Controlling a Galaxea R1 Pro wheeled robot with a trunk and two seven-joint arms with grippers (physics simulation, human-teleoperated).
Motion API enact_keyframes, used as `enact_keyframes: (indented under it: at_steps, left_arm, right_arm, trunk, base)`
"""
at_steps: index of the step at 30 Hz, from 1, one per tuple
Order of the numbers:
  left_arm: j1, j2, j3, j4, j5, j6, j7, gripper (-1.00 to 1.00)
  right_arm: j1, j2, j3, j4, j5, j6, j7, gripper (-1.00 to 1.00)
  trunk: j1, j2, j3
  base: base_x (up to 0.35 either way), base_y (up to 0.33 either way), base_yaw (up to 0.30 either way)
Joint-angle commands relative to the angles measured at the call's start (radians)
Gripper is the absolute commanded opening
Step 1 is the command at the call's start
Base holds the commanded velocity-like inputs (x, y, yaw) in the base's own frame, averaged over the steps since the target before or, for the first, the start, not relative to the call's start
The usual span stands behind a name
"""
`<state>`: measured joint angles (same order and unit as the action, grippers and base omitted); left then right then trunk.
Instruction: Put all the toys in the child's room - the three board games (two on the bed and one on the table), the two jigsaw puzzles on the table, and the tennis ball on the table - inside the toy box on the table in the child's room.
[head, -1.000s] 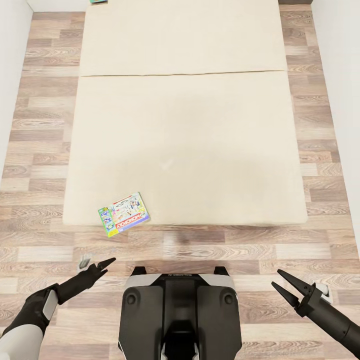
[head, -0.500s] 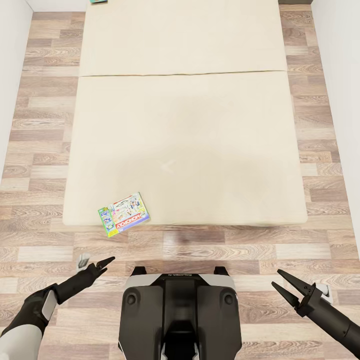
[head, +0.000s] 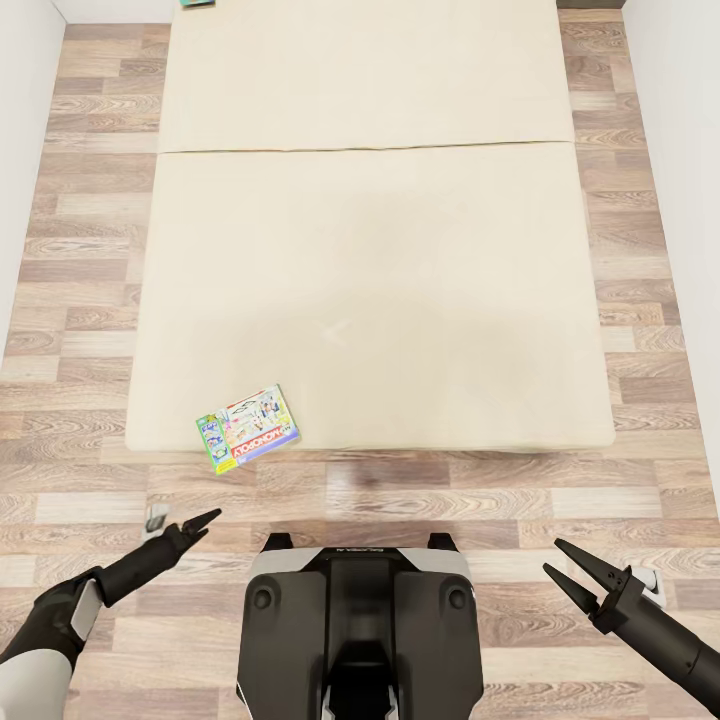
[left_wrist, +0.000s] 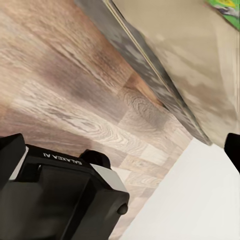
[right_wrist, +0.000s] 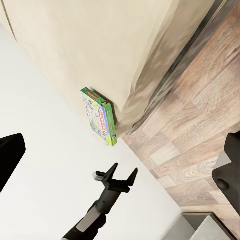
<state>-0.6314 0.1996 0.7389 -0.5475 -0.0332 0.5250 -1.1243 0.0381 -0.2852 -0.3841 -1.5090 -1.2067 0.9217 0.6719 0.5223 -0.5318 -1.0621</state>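
Monopoly game box (head: 248, 428) flat at bed's (head: 400, 300) near-left corner | looks light, stiff, slick lid; grip across an overhanging edge | left gripper (head: 190, 526) near it, fingers parted, empty | right gripper (head: 572, 570) fingers spread, empty

**Flat, even simulator light, soft shadows**

The scene was bright and evenly lit, without glare. The bed (head: 370, 250) showed only a faint darker patch on its mattress and cast a thin shadow onto the floor (head: 620, 300). The head view was sharp; the wrist views looked softer, slightly smeared.
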Motion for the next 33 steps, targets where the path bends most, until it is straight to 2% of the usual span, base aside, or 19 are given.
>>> enact_keyframes:
  at_steps: [1, 17, 23, 33]
  left_arm:
    - [-0.001, 0.000, 0.005, 0.000, -0.003, 0.010, -0.010, 1.00]
    - [-0.014, 0.033, 0.008, 0.000, -0.001, 0.002, -0.045, 1.00]
    - [-0.017, 0.036, 0.008, 0.000, -0.002, 0.001, -0.046, 1.00]
    - [-0.055, 0.037, 0.008, 0.000, -0.002, 0.001, -0.046, 1.00]
  right_arm:
    - [0.000, 0.000, -0.001, 0.000, -0.001, 0.005, 0.001, 1.00]
    - [0.000, 0.000, -0.001, 0.000, -0.001, 0.005, 0.001, 1.00]
    - [0.000, 0.000, -0.001, 0.000, -0.001, 0.005, 0.001, 1.00]
    - [0.000, 0.001, -0.001, 0.000, 0.000, 0.005, 0.001, 1.00]
  trunk:
    - [0.001, -0.001, -0.001]
    - [0.001, -0.001, -0.001]
    - [0.001, -0.001, -0.001]
    - [0.001, -0.001, -0.001]
  base:
    - [0.000, 0.000, 0.000]
    - [0.000, 0.000, 0.000]
    - [0.000, 0.000, 0.000]
    - [0.000, 0.000, 0.000]
